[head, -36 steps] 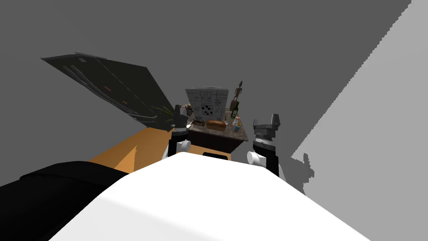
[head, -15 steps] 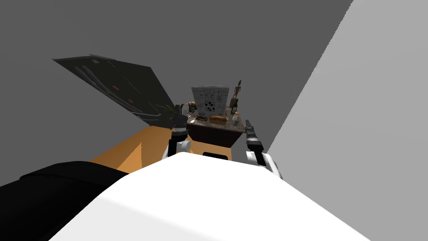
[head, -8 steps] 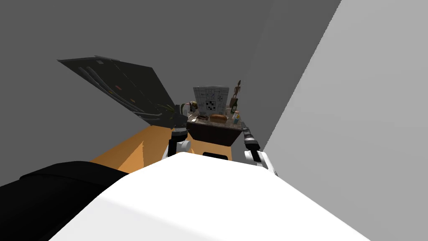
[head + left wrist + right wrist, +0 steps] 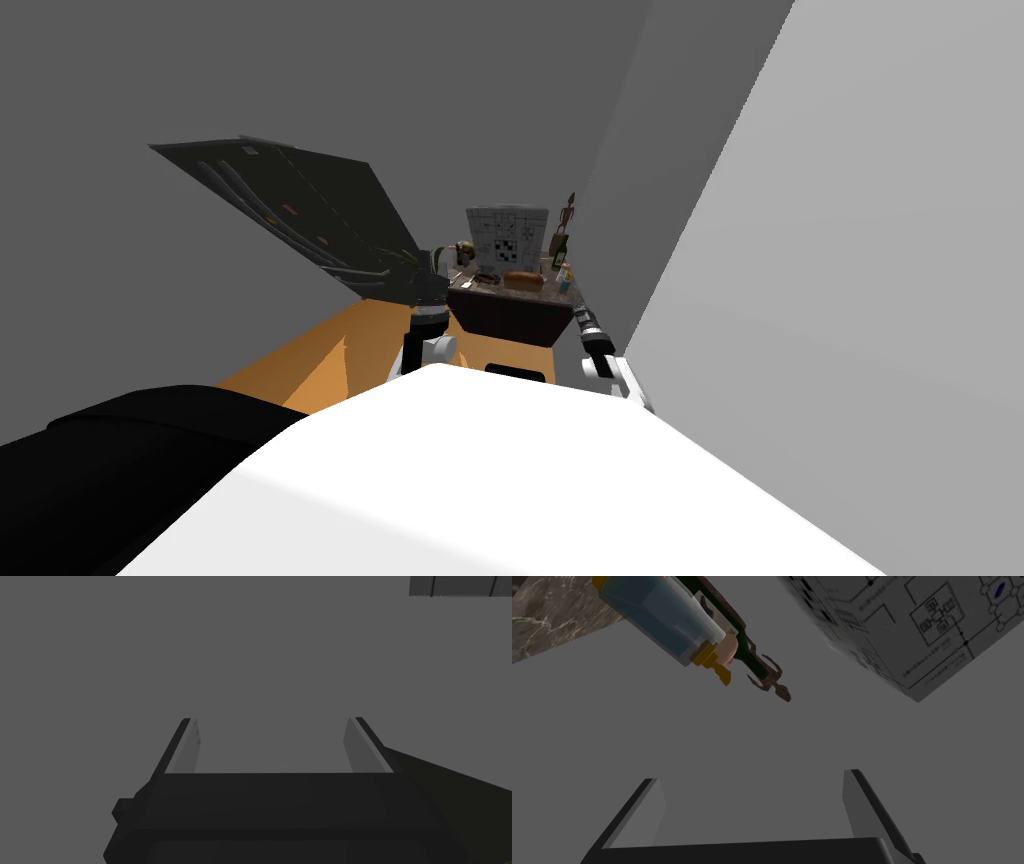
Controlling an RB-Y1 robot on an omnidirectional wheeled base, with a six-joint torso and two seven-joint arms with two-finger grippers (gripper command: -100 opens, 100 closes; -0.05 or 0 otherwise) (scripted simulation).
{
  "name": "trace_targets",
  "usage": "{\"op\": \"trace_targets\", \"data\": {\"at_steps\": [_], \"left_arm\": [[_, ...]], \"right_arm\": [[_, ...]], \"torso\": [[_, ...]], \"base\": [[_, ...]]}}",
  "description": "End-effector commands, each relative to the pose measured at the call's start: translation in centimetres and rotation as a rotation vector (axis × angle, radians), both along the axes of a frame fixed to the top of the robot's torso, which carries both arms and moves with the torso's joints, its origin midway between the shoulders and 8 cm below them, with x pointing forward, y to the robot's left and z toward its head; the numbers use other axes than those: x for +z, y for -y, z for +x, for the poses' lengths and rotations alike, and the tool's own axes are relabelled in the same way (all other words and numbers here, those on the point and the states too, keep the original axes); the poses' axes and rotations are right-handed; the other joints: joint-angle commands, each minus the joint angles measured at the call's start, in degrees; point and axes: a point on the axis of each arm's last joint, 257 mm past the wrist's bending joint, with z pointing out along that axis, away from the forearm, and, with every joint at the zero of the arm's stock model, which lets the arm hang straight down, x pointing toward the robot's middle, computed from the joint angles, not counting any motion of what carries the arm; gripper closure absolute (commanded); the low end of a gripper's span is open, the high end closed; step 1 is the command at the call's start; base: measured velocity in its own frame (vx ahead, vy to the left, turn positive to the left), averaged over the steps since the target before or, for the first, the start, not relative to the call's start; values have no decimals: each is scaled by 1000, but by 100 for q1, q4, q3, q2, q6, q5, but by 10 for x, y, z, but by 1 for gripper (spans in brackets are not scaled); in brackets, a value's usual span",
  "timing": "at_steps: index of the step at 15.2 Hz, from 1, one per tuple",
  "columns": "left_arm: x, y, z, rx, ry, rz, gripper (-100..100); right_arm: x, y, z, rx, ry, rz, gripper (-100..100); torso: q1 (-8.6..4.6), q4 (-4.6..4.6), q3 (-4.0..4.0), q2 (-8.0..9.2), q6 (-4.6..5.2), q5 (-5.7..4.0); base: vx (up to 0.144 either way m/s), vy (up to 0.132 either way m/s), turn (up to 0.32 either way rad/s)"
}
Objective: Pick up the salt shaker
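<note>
Both fingers of the right gripper (image 4: 752, 776) stand apart, empty, the salt shaker (image 4: 662, 618) beyond their tips on the marbled counter (image 4: 547, 621). The left gripper (image 4: 271, 719) gapes too.

Bread loaf (image 4: 523, 279) lying on stone-patterned tabletop (image 4: 500, 291), in front of white box (image 4: 507, 238) being covered with black grid markings. Dark green bottle (image 4: 559, 254) and thin brown figurine (image 4: 570, 212) standing at tabletop's far right corner, near light grey wall (image 4: 850, 250). Dark slanted panel (image 4: 300, 215) being shown left, above orange floor (image 4: 330, 355).
</note>
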Motion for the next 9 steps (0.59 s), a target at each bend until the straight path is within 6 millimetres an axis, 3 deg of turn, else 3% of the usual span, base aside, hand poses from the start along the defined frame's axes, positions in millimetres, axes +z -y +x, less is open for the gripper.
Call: {"op": "trace_targets", "data": {"at_steps": [1,9], "left_arm": [[0,0,0,0,0,0,0],[0,0,0,0,0,0,0]], "right_arm": [[-10,1,3,-11,-22,-46,-100],[-50,7,18,-50,-108,-238,-100]], "torso": [[0,0,0,0,0,0],[-2,-3,-10,-17,-1,-1]], "base": [[-38,11,-4],[-22,5,0]]}}
